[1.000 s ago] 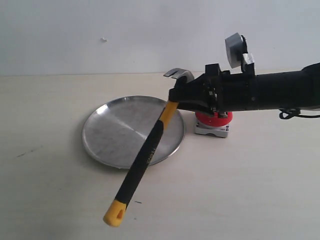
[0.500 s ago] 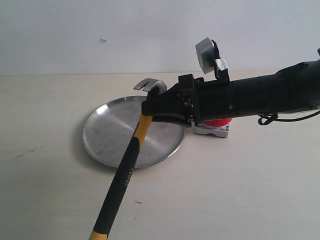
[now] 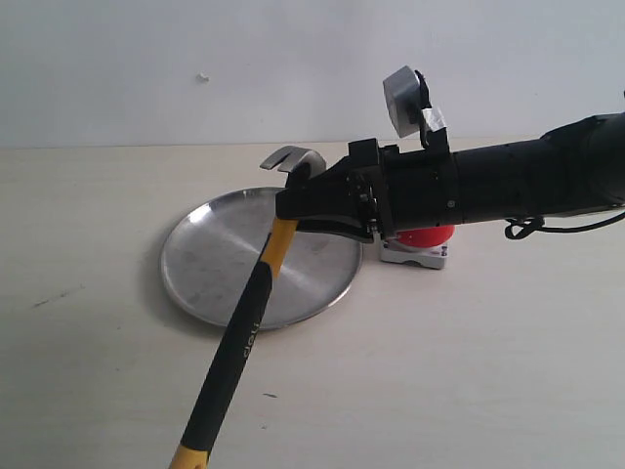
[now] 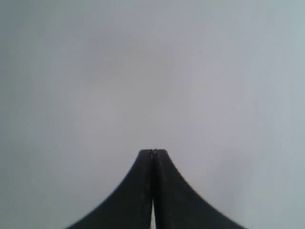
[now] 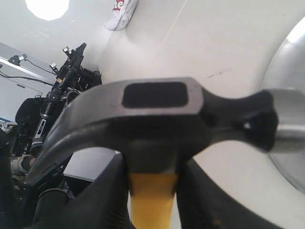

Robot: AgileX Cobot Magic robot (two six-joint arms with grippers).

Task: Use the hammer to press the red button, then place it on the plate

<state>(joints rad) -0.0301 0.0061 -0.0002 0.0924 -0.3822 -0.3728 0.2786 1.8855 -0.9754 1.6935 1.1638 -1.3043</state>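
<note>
And the right pincer [image 3: 293,210] had it, jaws clamped tight on the neck of the hammer [image 3: 249,322], just under the steel head. The right wrist view confirmed it: fingers hugging the yellow shaft either side, claw curling off one way, striking face the other. The head rode high over the far part of the plate [image 3: 210,264], while the handle sloped down and away toward the near edge of the bench [image 3: 469,371], its yellow end running out of sight there. Whether the handle brushed the plate's near rim, I couldn't tell.

The plate lay toward the far edge, left of the middle. The red button [image 3: 430,236] sat just beside it on the side toward the right edge, half hidden under the arm.

With the hammer hanging over the plate, this looked like the step of handing it to the left pincer. To do it well: hold the head still, keep the handle free for the left pincer to grip, and open the right only once the left has a firm hold. Dropped from height, it could skid off the plate's slick surface.

The left pincer [image 4: 153,157] was rising and turning to come and take the hammer, tips pressed together on nothing.
</note>
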